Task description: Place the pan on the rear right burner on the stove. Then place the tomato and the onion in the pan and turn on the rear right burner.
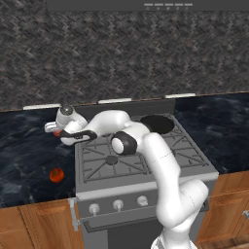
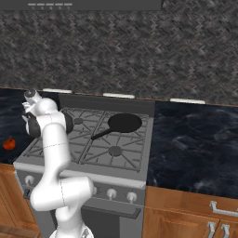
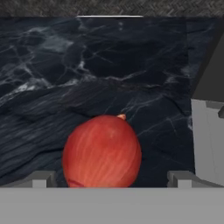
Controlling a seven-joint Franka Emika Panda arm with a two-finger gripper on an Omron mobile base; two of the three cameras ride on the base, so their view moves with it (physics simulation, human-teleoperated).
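Note:
The black pan (image 1: 156,124) (image 2: 124,122) sits on the rear right burner of the grey stove (image 1: 160,181), covering the burner, with its handle pointing toward the front left. The orange-red tomato (image 1: 57,175) (image 2: 9,143) lies on the dark counter left of the stove. Farther back on that counter, the pinkish-red onion (image 3: 102,152) rests between the fingertips of my gripper (image 3: 111,179) (image 1: 57,130). The jaws stand open on either side of the onion without touching it. From the left base view only a red sliver of the onion shows under the hand.
The stove's grey side wall (image 3: 208,140) stands close on the right in the hand view. Round silver knobs (image 1: 118,204) line the stove front. Black marble counter (image 2: 195,139) runs on both sides, with the patterned wall behind.

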